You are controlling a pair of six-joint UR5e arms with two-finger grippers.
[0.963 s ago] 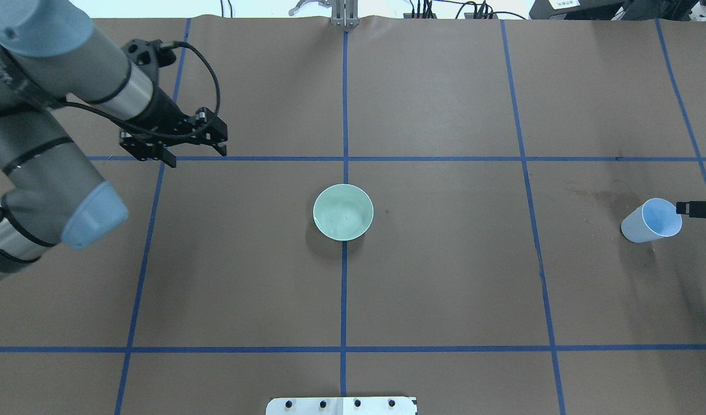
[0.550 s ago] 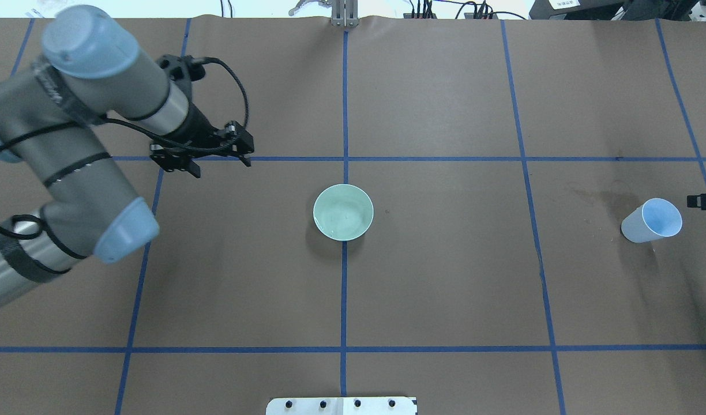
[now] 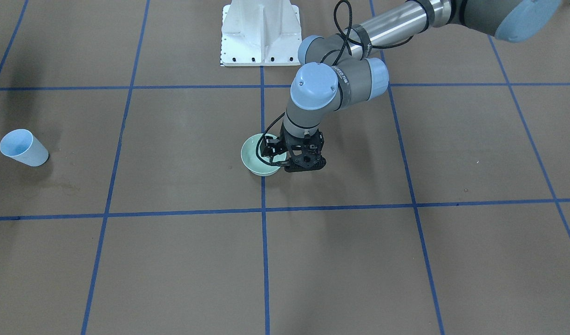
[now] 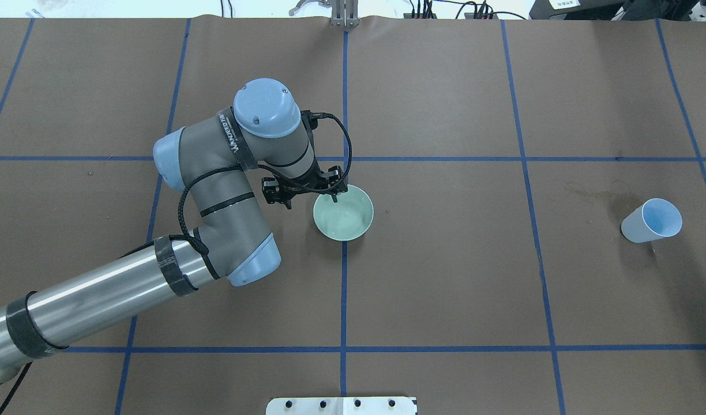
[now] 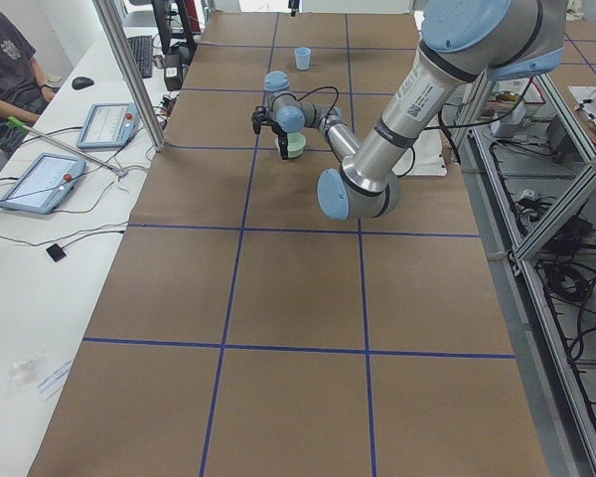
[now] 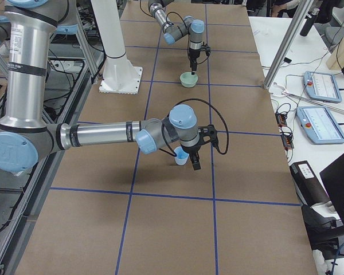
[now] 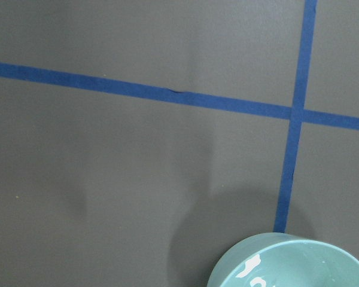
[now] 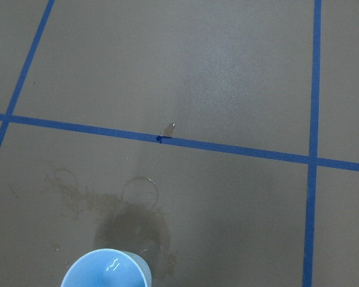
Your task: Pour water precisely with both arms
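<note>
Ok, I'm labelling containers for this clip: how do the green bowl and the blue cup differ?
The green bowl is wide and low; the blue cup is narrower, taller, tapered. The bowl sits on the centre tape line; the cup stands far to the robot's right, at a damp stain. The left tool hangs at the bowl's rim, not the cup's. Both stand upright, open-topped.

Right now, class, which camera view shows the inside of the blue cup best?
The right wrist view: it looks down into the blue cup, catching white glints of water. Overhead and front-facing views show its inside small; the side views, smaller still.
</note>
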